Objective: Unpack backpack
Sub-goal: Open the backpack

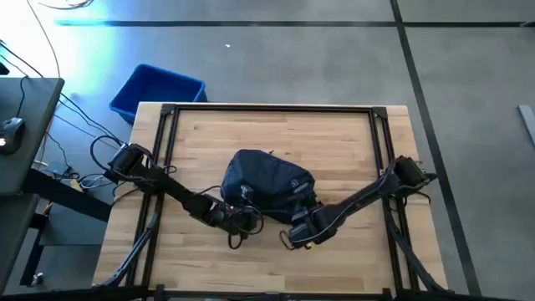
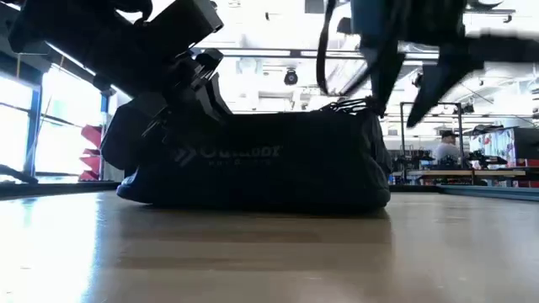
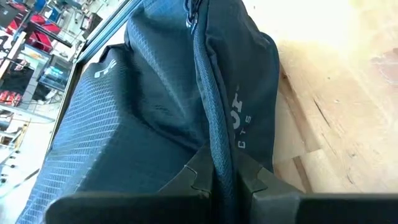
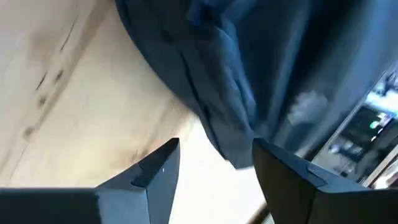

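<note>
at mid-table lies the backpack (image 1: 266,182), contents hidden. left gripper (image 3: 219,180) pinches its zipper seam at the near left; right gripper (image 4: 214,163) hangs spread at its near right edge.

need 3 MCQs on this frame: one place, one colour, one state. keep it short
1. Where is the backpack?
A. in the blue bin
B. on the wooden table, between the two arms
C. on the floor beside the table

2. What colour is the bin on the floor beyond the table's far left corner?
A. red
B. grey
C. bright blue

3. What is the left gripper doing?
A. pinching a ridge of the backpack's fabric
B. hanging open, well clear of the backpack
C. holding a bottle

Key: 1 B, the high view shows it lying on the table with an arm at each side. 2 C, it shows blue against the grey floor. 3 A, the left wrist view shows the fabric seam running down between its closed-in fingers.
</note>
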{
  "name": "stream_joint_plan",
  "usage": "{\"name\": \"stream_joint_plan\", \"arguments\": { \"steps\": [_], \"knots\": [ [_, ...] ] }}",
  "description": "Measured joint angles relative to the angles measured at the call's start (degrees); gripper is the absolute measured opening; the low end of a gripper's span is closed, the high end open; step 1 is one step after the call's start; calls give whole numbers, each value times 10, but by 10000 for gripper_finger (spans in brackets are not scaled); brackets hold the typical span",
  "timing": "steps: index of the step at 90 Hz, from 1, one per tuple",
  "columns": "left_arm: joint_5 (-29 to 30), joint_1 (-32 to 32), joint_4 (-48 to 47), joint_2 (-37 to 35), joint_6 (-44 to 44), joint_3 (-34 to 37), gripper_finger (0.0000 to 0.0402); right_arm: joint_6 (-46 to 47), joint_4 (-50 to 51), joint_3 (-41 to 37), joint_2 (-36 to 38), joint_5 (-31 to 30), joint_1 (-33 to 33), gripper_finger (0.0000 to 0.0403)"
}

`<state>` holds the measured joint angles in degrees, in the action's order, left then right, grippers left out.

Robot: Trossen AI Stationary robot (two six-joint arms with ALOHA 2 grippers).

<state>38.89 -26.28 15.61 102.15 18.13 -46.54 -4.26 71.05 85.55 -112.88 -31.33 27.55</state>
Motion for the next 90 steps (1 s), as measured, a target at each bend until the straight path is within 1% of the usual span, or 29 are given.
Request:
{"name": "stream_joint_plan", "arguments": {
  "steps": [9,17,22,28,35,40,46,51,62,71,81,90],
  "knots": [
    [0,0,0,0,0,0,0,8,-91,-54,0,-10,-13,184],
    [5,3,-1,0,0,0,0,39,-150,-83,0,-29,-19,162],
    [16,5,-4,0,0,0,0,58,-166,-87,1,-29,-21,135],
    [37,9,-5,0,0,0,0,84,-168,-85,1,-15,-18,92],
    [44,19,0,0,26,0,3,121,-162,-71,0,33,-8,33],
    [41,30,15,0,58,1,10,138,-172,-59,-1,69,1,12],
    [27,47,32,0,85,1,24,163,-205,-50,-1,103,11,11],
    [23,63,41,0,105,1,40,178,-253,-49,-1,117,20,9],
    [41,89,32,-15,120,0,82,176,-352,-49,-1,135,27,2],
    [62,88,-22,-45,90,-1,115,168,-422,-48,-1,140,24,6],
    [68,67,-87,-84,28,-1,143,162,-427,-25,-1,137,10,15],
    [69,41,-132,-116,-44,-1,156,158,-431,-2,-1,138,-10,36]
  ]
}}
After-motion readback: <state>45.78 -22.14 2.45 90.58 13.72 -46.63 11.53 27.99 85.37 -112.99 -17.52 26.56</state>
